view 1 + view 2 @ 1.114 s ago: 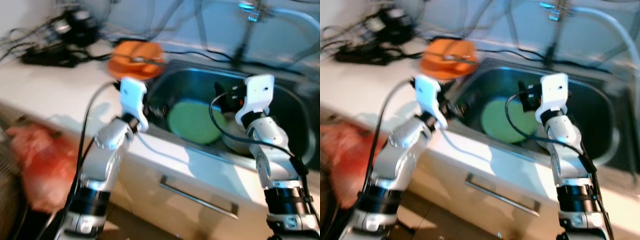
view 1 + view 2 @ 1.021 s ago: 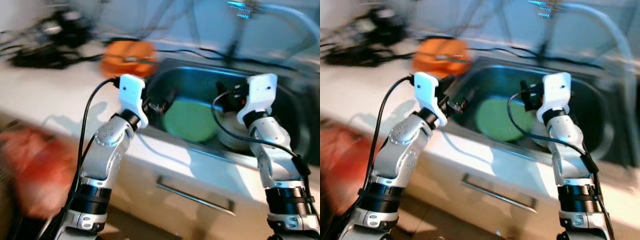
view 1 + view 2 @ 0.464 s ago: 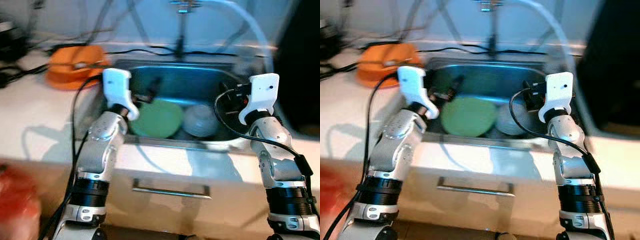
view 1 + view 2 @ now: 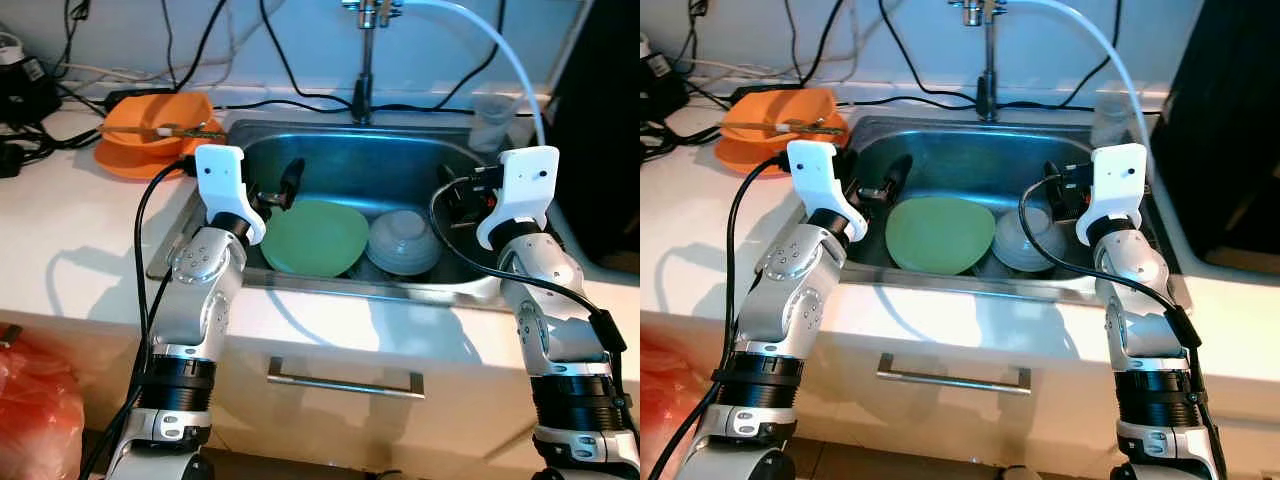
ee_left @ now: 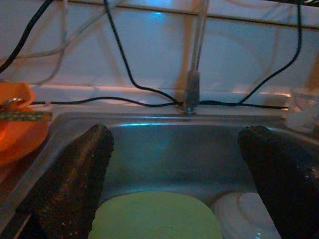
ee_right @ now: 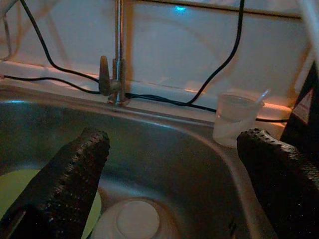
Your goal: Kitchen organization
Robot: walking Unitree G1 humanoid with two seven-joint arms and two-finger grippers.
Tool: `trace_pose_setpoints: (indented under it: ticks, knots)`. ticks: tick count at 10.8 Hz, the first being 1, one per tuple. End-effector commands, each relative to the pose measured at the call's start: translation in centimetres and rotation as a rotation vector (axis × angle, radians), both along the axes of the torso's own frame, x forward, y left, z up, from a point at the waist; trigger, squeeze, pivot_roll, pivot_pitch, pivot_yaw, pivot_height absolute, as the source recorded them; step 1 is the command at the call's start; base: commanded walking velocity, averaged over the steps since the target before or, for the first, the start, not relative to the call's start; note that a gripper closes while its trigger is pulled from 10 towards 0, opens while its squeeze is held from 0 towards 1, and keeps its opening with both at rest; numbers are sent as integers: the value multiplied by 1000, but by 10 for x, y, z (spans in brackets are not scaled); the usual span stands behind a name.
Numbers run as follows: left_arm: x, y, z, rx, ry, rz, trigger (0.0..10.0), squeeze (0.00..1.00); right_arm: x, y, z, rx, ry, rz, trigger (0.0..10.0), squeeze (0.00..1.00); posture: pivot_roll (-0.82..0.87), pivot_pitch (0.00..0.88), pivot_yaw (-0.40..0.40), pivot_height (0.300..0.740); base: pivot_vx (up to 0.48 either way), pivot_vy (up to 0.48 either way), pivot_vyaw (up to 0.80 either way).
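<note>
A round green plate (image 4: pixel 315 238) leans in the steel sink (image 4: pixel 330 162), beside a stack of upturned white bowls (image 4: pixel 403 242). My left gripper (image 4: pixel 276 190) hovers open above the sink's left edge, just over the plate's left rim, holding nothing. In the left wrist view its fingers (image 5: pixel 70 184) stand wide apart around the plate (image 5: pixel 154 216). My right gripper (image 4: pixel 456 196) is open above the sink's right side, near the bowls. The right wrist view looks between its fingers (image 6: pixel 67 186) at the bowls (image 6: pixel 132 219) below.
An orange bowl (image 4: pixel 150 130) with a utensil across it sits on the counter left of the sink. A tap (image 4: pixel 362 60) and a clear cup (image 4: pixel 490 118) stand behind the sink. A drawer handle (image 4: pixel 345 383) runs below. A red bag (image 4: pixel 35 420) lies at lower left.
The whole view has swung round and sharpened, so the sink is now centred. Both arms stay raised with fingers apart. Plate and bowls lie as before.
</note>
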State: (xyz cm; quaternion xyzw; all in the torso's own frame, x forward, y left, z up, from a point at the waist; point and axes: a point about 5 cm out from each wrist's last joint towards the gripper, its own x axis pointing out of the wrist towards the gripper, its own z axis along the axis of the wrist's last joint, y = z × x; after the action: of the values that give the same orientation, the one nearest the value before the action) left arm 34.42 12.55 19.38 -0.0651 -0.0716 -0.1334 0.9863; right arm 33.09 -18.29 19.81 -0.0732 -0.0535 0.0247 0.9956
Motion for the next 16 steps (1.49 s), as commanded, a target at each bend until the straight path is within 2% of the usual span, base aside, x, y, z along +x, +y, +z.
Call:
trace_pose_setpoints:
  ticks: [1,4,12,16]
  knots:
    - [4,2,6,-6,0,10,10000,0,0,4,7,6,-19,11,10000,643,-76,0,55,740,0,0,0]
    - [7,8,6,2,3,13,10000,0,1,5,8,6,-20,11,10000,612,-78,0,59,740,0,167,0]
    - [9,7,6,-11,7,11,10000,0,1,2,7,-4,-5,3,10000,600,-82,0,58,740,0,0,-704]
    - [10,9,6,-22,17,18,10000,0,2,3,6,-9,0,10,10000,600,-81,0,53,740,0,0,0]
